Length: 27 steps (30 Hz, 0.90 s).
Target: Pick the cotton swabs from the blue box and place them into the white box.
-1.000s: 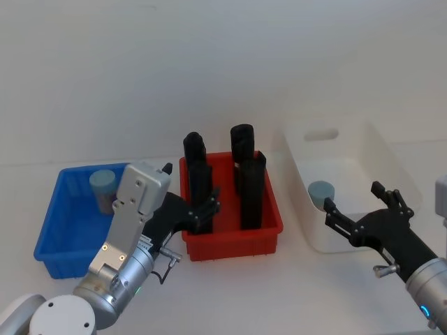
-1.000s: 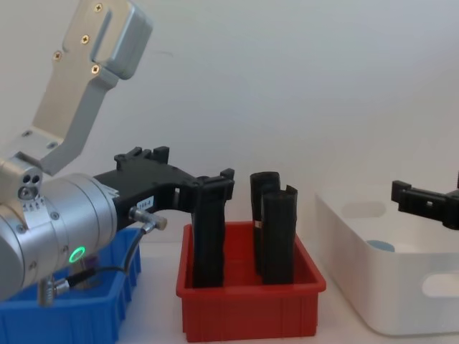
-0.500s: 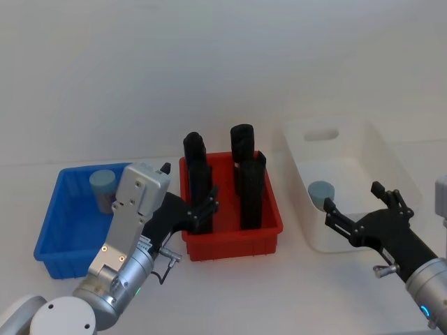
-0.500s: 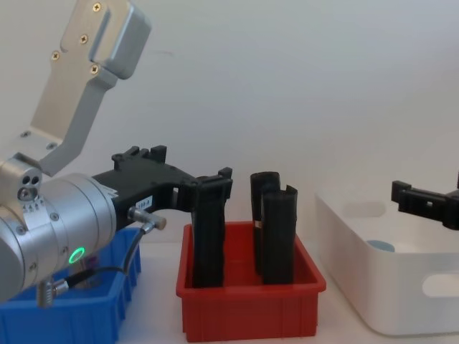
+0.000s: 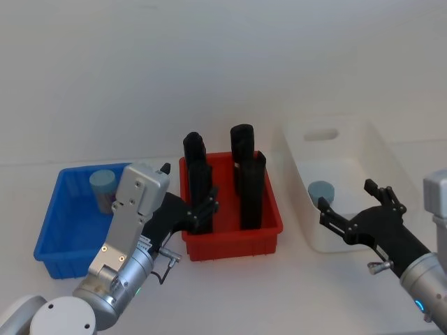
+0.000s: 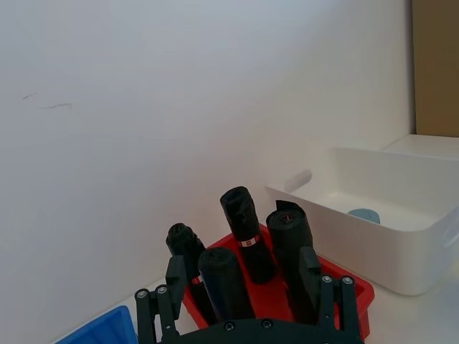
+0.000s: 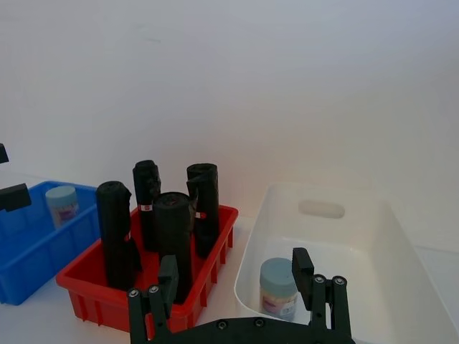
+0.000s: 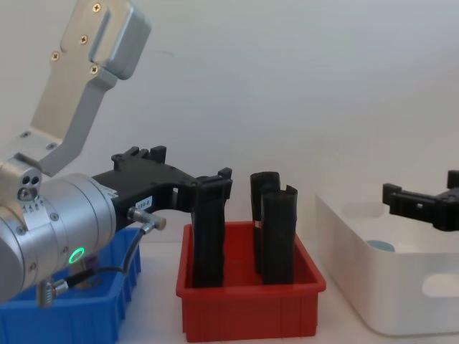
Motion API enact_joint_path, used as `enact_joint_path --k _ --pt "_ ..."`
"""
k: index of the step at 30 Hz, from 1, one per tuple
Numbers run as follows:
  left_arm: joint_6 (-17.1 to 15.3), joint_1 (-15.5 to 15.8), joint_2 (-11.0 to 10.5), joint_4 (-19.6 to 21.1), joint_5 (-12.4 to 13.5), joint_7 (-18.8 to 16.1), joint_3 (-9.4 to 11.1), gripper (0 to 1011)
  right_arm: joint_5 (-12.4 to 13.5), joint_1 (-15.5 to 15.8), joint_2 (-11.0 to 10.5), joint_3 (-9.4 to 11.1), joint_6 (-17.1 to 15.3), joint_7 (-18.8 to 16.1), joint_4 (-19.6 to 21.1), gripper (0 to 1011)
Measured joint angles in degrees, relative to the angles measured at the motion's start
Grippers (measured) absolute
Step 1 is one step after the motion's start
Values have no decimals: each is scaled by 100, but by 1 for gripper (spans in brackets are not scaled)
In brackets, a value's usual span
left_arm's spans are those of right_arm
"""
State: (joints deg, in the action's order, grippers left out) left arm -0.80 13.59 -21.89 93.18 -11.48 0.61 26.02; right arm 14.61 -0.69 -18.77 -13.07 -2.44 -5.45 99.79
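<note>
I see the right gripper (image 5: pixel 353 207) spread wide and empty above the white box (image 5: pixel 380 150); the left gripper (image 5: pixel 187 209) looks open too, apparently holding nothing.

The left claw (image 6: pixel 247 295) stands with its two black fingers (image 6: pixel 174 276) spread apart and nothing between them. Just beyond the fingertips sits a red bin (image 6: pixel 343 288) holding four upright black rolls (image 6: pixel 244 233). Farther out past the red bin, the white box (image 6: pixel 401 215) rests on the counter (image 6: pixel 423 315), with one cotton swab tub (image 6: pixel 363 216) inside showing its light blue lid. A corner of the blue box (image 6: pixel 107 328) lies close beside the claw's base.
</note>
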Motion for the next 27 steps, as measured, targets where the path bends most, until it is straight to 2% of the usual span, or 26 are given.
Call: enact_joint_path --k 1,7,13,16,27 --pt "0 0 0 0 0 0 0 1004 -112 -141 56 -19 -21 -114 -149 1001" --pt "0 0 0 0 0 1 0 1004 -294 -406 161 -53 -26 -343 -445 1001" --pt "0 0 0 0 0 1 1 1004 -493 -805 341 -105 59 -673 -985 1001" --pt "1 0 0 0 0 1 1 1004 -548 -941 405 -123 110 -776 -1180 1001" --pt "1 0 0 -1 0 2 1 1004 -723 -1712 723 -187 475 -1283 -2311 1001"
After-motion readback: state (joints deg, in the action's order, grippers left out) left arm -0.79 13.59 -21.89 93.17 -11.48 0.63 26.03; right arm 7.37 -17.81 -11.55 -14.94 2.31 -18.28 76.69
